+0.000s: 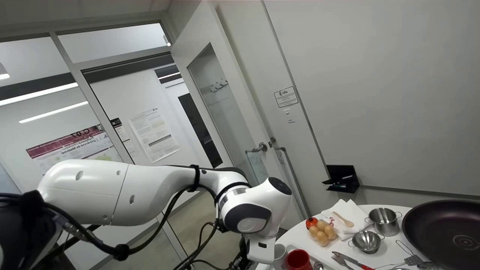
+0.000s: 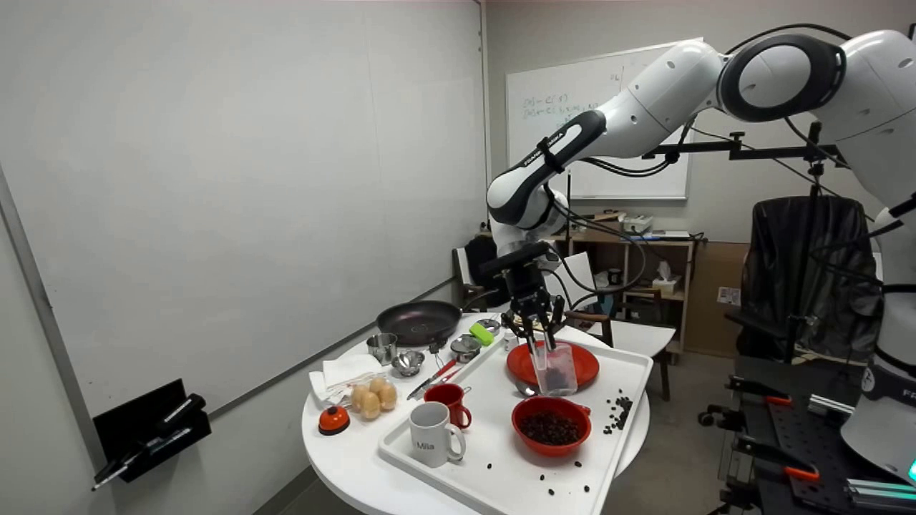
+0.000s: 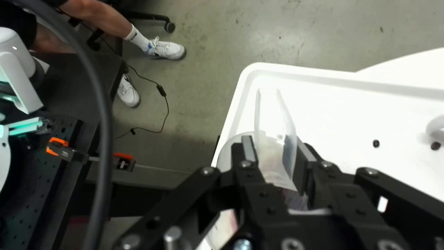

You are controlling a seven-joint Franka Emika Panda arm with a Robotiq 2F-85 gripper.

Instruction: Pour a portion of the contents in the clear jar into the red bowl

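Gripper (image 2: pixel 541 346) clamps clear jar (image 2: pixel 558 372) between partly closed fingers (image 3: pixel 240 160), with red bowl (image 2: pixel 549 449) nearby on white tray (image 2: pixel 492 438), dark beans (image 2: pixel 549 428) in the bowl and some loose on the tray.

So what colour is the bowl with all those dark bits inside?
The bowl is red; it shows best in an exterior view.

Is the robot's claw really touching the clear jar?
Touching. The wrist view shows the claw gripping the clear jar, one finger against either side.
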